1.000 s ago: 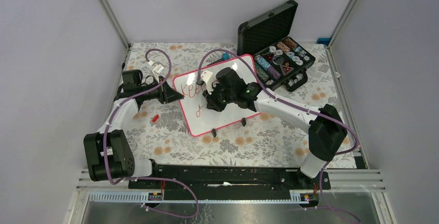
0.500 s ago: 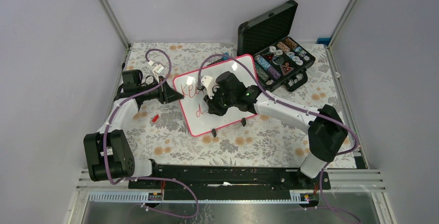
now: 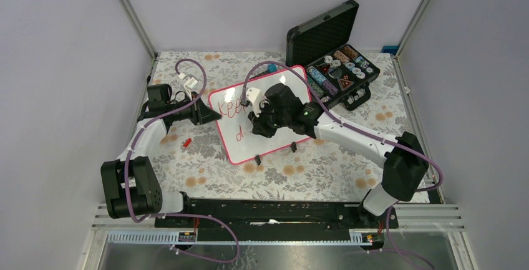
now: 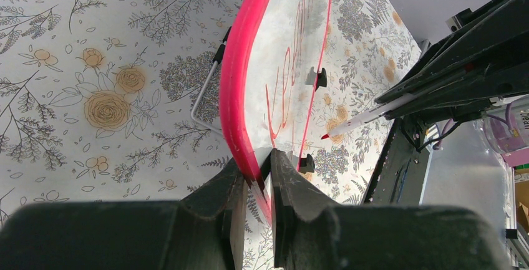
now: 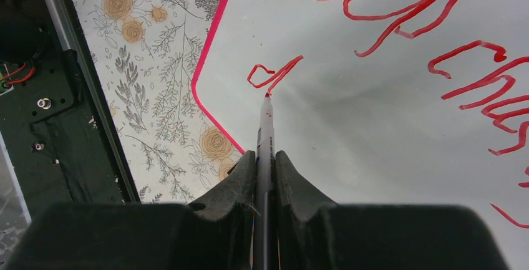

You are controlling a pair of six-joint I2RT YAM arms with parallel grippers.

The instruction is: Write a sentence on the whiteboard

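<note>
Since half a second ago the right pincer, gripping the marker, has slid slightly rightward over the whiteboard, uncovering more of the sentence, while the arm's elbow has swung outward to the right.

Plain lilac-grey walls, slim metal corner posts, a floral tablecloth under soft, even light.
</note>
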